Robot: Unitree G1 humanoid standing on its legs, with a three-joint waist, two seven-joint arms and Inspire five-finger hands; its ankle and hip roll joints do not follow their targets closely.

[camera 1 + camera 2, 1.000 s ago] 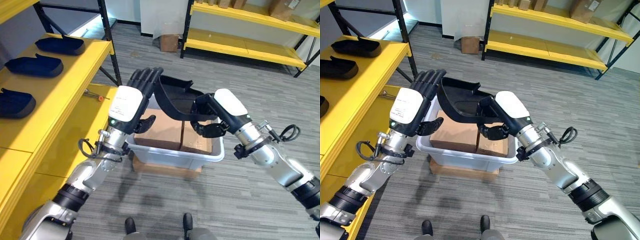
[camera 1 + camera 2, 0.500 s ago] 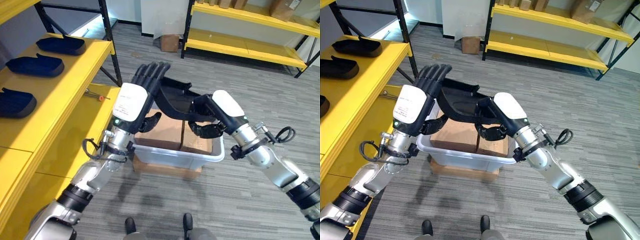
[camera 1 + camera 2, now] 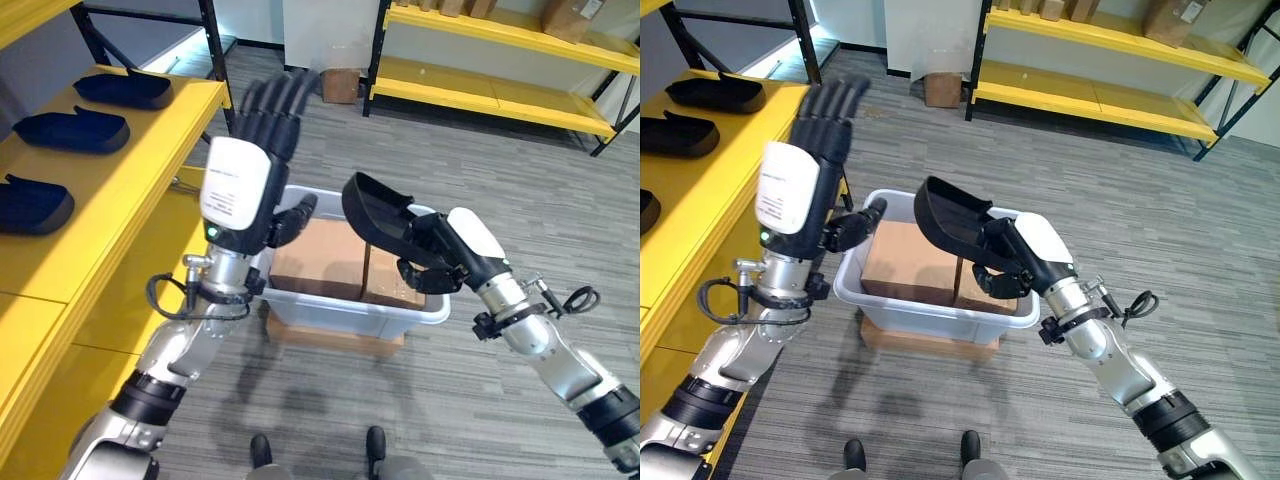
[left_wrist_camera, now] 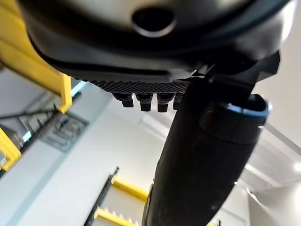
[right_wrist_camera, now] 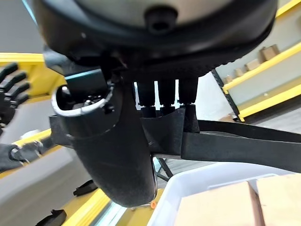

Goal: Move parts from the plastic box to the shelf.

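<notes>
Black part (image 3: 378, 215) sits clenched in the right hand (image 3: 432, 262) above the plastic box (image 3: 345, 305), left hand (image 3: 262, 135) raised with fingers straight, so passing it to the left hand looks next.

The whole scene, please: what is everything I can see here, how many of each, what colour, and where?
Black part: one, black, held above the plastic box.
Plastic box: one, pale grey, on the floor in front of the robot.
Cardboard boxes: two, brown, side by side inside the plastic box.
Parts on shelf: three, dark, in a row on the near shelf.
Near shelf: one, yellow with black posts, at the robot's left.
Far shelf: one, yellow, across the floor, with cardboard boxes on top.
Small carton: one, brown, on the floor by the far shelf.
Floor: grey, striped.
Left hand: raised, fingers straight, empty.
Right hand: curled round the black part.
</notes>
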